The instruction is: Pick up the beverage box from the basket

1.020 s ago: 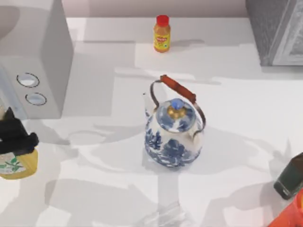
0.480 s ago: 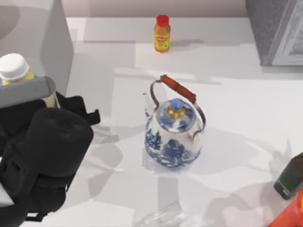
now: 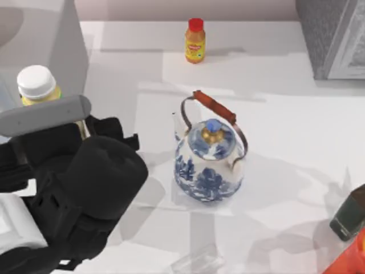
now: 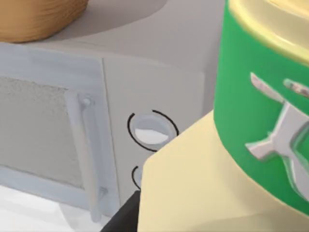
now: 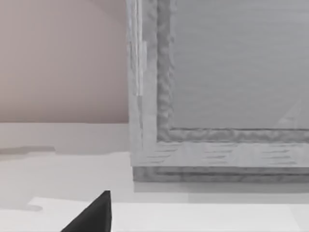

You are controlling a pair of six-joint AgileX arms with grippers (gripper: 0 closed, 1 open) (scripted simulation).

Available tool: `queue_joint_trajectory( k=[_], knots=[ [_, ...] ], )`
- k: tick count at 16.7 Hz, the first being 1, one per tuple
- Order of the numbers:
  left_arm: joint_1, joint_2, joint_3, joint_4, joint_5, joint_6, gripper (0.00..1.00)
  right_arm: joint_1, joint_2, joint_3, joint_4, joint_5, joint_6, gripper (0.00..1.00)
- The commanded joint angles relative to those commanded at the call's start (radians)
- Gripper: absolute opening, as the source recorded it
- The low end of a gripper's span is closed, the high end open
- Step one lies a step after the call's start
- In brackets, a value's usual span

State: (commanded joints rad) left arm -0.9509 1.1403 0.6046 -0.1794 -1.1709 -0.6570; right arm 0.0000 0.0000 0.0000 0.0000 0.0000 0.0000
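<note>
The beverage box [image 3: 36, 85] has a round white cap and a yellow body, and it hangs high above the table's left side beside the grey appliance. My left gripper [image 3: 55, 109] is shut on it, with the fingers hidden under a grey bar on the bulky black arm. In the left wrist view the beverage box [image 4: 231, 159] sits very close, yellow with a green label, and the wicker basket [image 4: 38, 19] stands on top of the appliance. My right gripper [image 3: 348, 218] is parked at the table's right edge.
A blue-and-white teapot [image 3: 209, 162] with a brown handle stands mid-table. An orange bottle with a red cap [image 3: 195, 41] is at the back. The grey appliance with two round knobs [image 4: 152, 128] fills the left. A grey cabinet [image 3: 333, 37] stands back right.
My left arm has risen with the beverage box in its grip, carrying it from the table's left edge toward the back and slightly right. The teapot, bottle and right arm have not moved.
</note>
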Motion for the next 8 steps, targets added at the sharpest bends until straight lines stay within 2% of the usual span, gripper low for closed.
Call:
queue_joint_trajectory(
  k=[4, 8],
  knots=[
    [0.012, 0.019, -0.018, 0.037, 0.015, 0.021, 0.00, 0.000, 0.000, 0.000, 0.000, 0.000, 0.000, 1.00],
    [0.062, 0.090, -0.071, 0.230, 0.058, 0.099, 0.00, 0.000, 0.000, 0.000, 0.000, 0.000, 0.000, 1.00]
  ],
)
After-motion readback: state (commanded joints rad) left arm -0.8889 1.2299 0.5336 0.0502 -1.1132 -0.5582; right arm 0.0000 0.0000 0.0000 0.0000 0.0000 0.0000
